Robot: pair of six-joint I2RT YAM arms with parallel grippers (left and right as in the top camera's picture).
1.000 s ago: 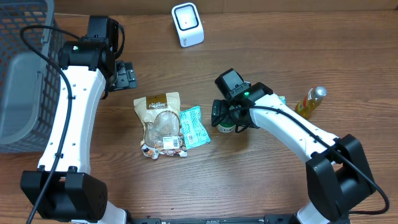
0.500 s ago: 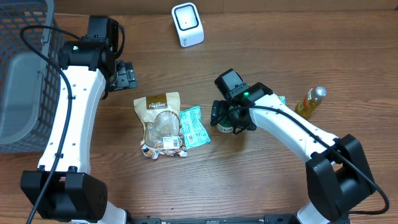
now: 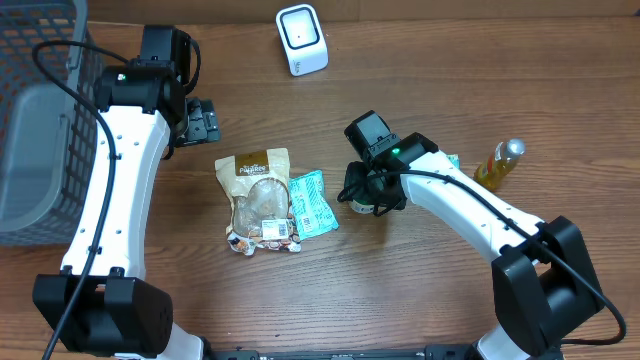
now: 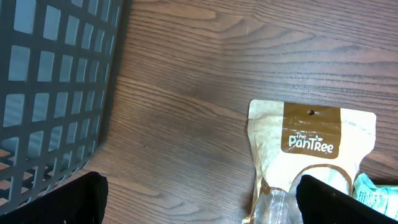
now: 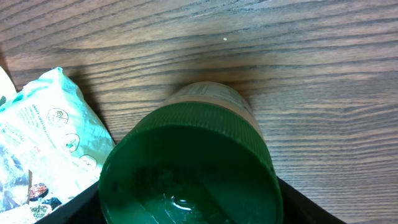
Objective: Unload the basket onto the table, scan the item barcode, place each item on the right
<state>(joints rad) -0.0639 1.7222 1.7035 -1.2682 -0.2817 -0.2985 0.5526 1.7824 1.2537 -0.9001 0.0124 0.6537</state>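
Right gripper (image 3: pixel 366 196) down astride one jar (image 5: pixel 186 163) (grip uncertain), left gripper (image 3: pixel 206 121) wide, one brown pouch (image 3: pixel 258 193), one teal packet (image 3: pixel 313 201), one bottle (image 3: pixel 498 163)

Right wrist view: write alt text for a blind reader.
A green ribbed plastic lid on a pale jar fills the lower frame, flanked by the jaws. A teal printed packet lies left on the brown wooden table.

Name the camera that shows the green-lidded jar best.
Right wrist: the jar fills the frame, with its green lid and pale body clear. Overhead shows only a sliver of it beneath the right arm. Left wrist does not show it.
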